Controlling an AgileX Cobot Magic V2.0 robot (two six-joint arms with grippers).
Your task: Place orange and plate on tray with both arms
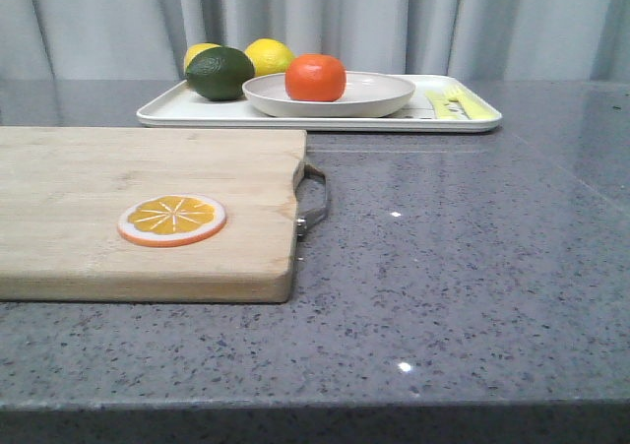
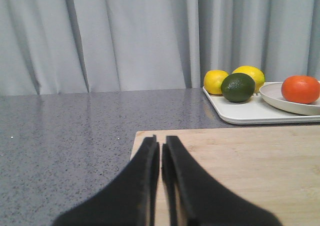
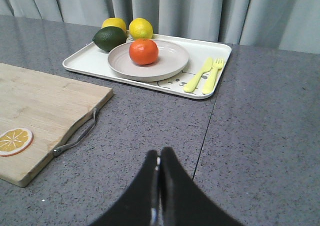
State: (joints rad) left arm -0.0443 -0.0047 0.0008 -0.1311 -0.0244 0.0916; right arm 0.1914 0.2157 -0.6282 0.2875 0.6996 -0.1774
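Observation:
The orange (image 1: 315,78) (image 3: 143,51) (image 2: 300,88) rests in the off-white plate (image 1: 379,96) (image 3: 170,65) (image 2: 272,94). That plate sits on the white tray (image 1: 172,107) (image 3: 85,63) (image 2: 235,113) at the back of the table. My left gripper (image 2: 160,148) is shut with nothing in it, hovering over the corner of the wooden cutting board, well short of the tray. Shut and holding nothing as well, my right gripper (image 3: 159,155) hangs over the bare grey counter, nearer than the tray. Neither gripper shows in the front view.
Two yellow lemons (image 1: 268,56) and a dark green fruit (image 1: 220,73) lie on the tray's left end; yellow-green utensils (image 3: 202,75) lie on its right end. A wooden cutting board (image 1: 98,183) with a metal handle (image 1: 315,200) carries an orange slice (image 1: 172,220). Grey curtains hang behind.

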